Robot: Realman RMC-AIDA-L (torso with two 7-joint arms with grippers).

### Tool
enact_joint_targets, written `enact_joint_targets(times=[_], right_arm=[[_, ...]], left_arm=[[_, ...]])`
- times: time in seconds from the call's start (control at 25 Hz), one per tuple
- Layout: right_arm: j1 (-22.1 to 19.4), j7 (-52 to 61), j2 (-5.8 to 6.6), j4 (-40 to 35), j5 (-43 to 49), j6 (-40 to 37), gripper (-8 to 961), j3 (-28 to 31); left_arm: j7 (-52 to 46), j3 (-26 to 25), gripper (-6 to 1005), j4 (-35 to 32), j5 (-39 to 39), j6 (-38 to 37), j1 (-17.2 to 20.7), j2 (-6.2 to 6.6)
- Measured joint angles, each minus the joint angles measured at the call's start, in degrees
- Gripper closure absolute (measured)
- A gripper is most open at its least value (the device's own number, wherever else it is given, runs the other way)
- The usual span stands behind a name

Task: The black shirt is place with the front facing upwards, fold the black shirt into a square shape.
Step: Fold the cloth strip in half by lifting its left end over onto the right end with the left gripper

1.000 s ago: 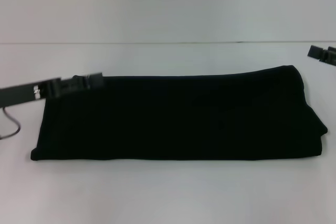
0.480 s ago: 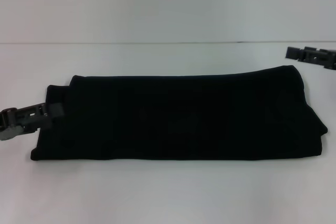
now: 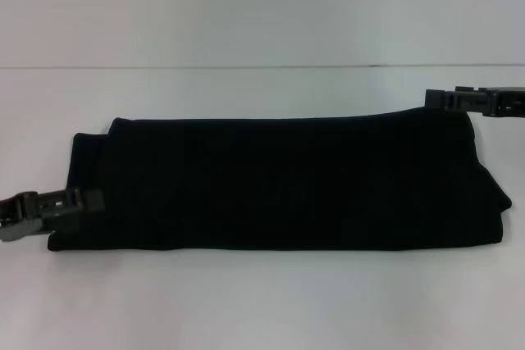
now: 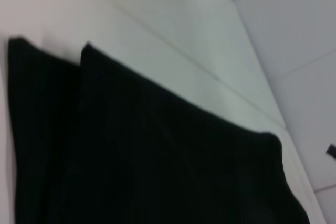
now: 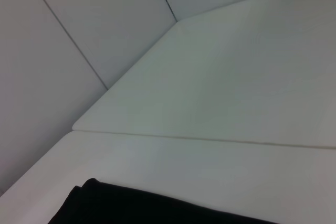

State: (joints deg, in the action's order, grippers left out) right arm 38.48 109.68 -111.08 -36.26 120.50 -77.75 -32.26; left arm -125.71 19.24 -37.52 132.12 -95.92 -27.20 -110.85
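The black shirt (image 3: 287, 182) lies on the white table (image 3: 246, 301) as a long flat band running left to right, with no lettering showing. A lower layer sticks out a little at its left end. My left gripper (image 3: 89, 200) reaches in from the left and sits at the shirt's left edge, near the front left corner. At the far right corner of the band, my right gripper (image 3: 436, 100) comes in from the right. The left wrist view shows the shirt (image 4: 157, 161) stretching away, and the right wrist view catches only one corner of the shirt (image 5: 131, 208).
The white table carries nothing but the shirt. A thin seam (image 3: 246, 66) crosses the surface behind it, and pale wall panels (image 5: 79, 19) stand beyond the table's edge.
My left gripper has moved from the shirt's far left corner down along its left edge toward the front. My right gripper has moved leftward to the far right corner. The shirt has not shifted.
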Motion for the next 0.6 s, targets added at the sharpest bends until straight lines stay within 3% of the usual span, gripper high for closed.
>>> enact_joint_targets(times=[0.24, 0.6], right_arm=[[0.7, -0.01, 0.16, -0.07, 0.0, 1.73, 7, -0.09], [1.63, -0.49, 0.18, -0.13, 0.0, 3.52, 8, -0.26]], left_arm=[[-5.06, 2.44, 36, 0.2, 3.56, -0.64, -1.01, 1.48], [-10.2, 2.58, 36, 0.59, 8.23, -0.05, -2.13, 1.85]])
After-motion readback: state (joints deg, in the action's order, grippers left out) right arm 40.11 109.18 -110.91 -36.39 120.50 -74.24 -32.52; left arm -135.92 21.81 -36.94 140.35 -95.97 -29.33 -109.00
